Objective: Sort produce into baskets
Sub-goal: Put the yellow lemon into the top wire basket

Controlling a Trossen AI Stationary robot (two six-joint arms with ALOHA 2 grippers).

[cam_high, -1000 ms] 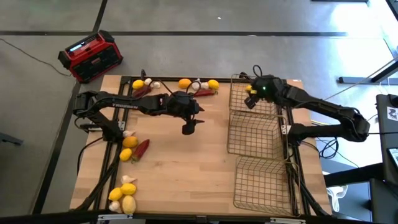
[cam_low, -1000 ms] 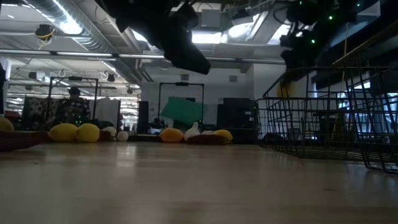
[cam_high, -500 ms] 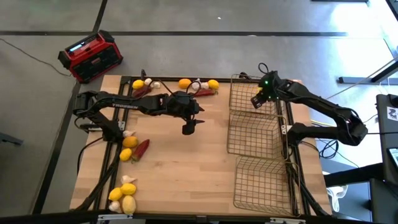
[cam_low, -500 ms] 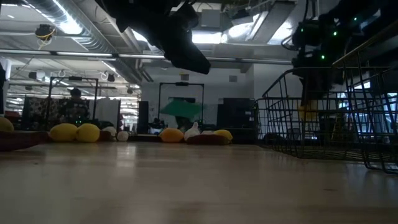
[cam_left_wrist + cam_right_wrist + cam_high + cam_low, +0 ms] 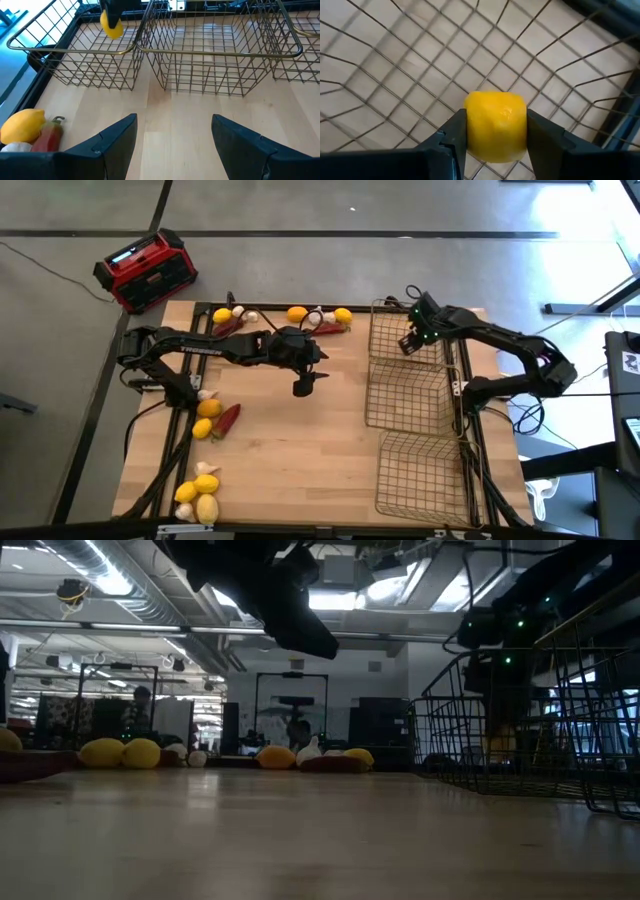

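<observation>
Three wire baskets stand in a row on the table's right: far [image 5: 432, 330], middle [image 5: 410, 395] and near [image 5: 425, 470]. My right gripper [image 5: 408, 345] is low over the far basket, shut on a yellow lemon [image 5: 495, 125], which also shows in the left wrist view [image 5: 111, 25]. My left gripper [image 5: 303, 387] hangs open and empty above the table's middle, its fingers [image 5: 115, 137] wide apart. Lemons [image 5: 297, 313], garlic [image 5: 240, 312] and chilies [image 5: 325, 328] lie along the far edge. More produce lies at the left [image 5: 208, 408] and the near-left corner [image 5: 205, 484]. My right gripper pinches the lemon's two opposite sides [image 5: 470, 127] between its two fingers [image 5: 542, 137]. The fingers come from above, pointing down into the far basket. The lemon hangs clear above the basket's mesh floor [image 5: 420, 75].
A red-and-black radio [image 5: 145, 270] stands on the floor beyond the table's far-left corner. Black frame rails [image 5: 170, 430] run along the table's left and right sides. Bare wood [image 5: 300, 460] lies between the left produce and the baskets.
My right gripper has carried the lemon from the far basket's left rim in over the basket and has gone down into it, still shut on the lemon.
</observation>
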